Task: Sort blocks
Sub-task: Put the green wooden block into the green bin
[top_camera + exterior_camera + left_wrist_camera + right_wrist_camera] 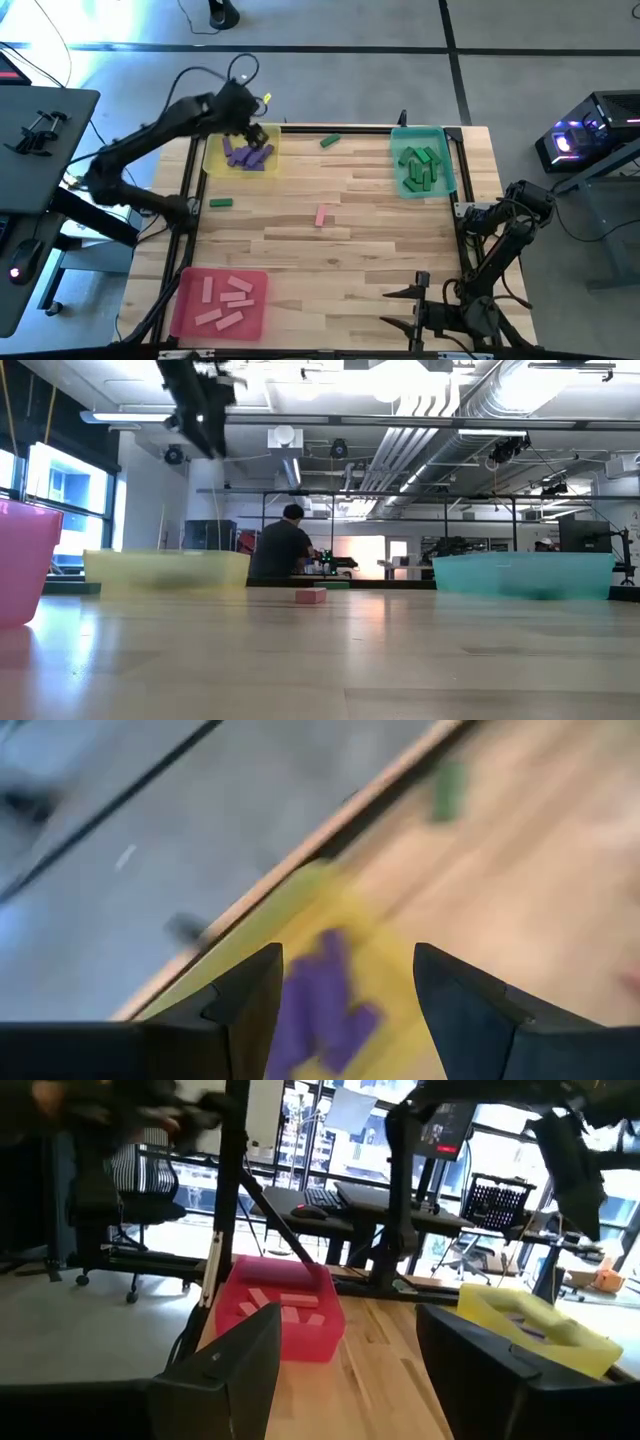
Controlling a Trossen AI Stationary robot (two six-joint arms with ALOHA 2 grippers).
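Purple blocks (248,155) lie in the yellow tray (212,160) at the far left. My left gripper (258,133) hangs open above them, tilted down, with nothing between its fingers; the purple blocks (325,1005) show below the gap. Green blocks (420,165) fill the teal tray (445,150) at the far right, and pink blocks (225,297) lie in the red tray (185,310) at the near left. Loose on the table are one green block (330,141), another green block (221,203) and a pink block (321,216). My right gripper (398,308) waits open at the near right.
A black frame runs along the table's edges (190,200). Bare wood lies in the middle of the table (380,240). In the low view a person (280,550) sits in the room beyond the table's far edge.
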